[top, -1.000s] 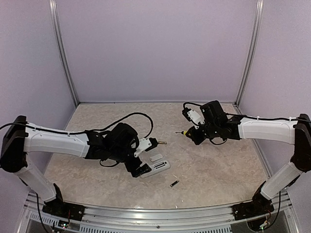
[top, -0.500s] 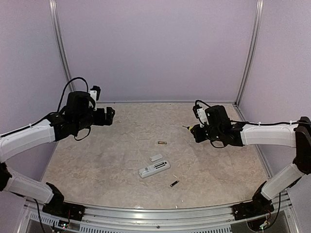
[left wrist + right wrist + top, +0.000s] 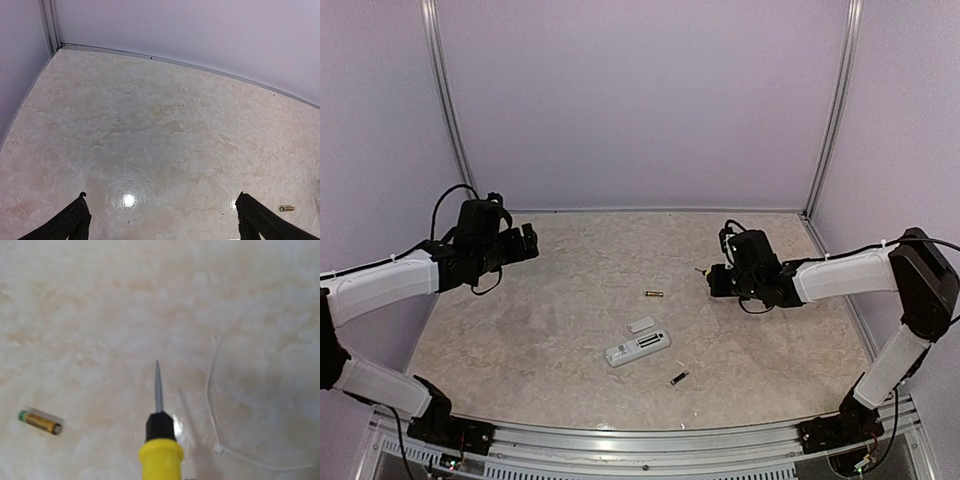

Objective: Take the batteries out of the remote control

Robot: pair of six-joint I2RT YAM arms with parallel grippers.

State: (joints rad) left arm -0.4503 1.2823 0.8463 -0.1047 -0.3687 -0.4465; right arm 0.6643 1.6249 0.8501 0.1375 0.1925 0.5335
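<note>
Right fingers (image 3: 717,281) grip screwdriver (image 3: 161,450) beside cable tie (image 3: 208,390).

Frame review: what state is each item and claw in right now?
remote, flat on table, cover off
cover, detached, beside remote
gold battery, out, loose on table
dark battery, out, loose on table
screwdriver, held in right claw
left claw, open, empty

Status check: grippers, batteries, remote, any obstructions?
Left gripper: jaws open, empty. Right gripper: shut on screwdriver. Gold battery and dark battery both out on table, apart from remote control; cover beside it. Nothing blocking; loose zip tie near screwdriver tip.
</note>
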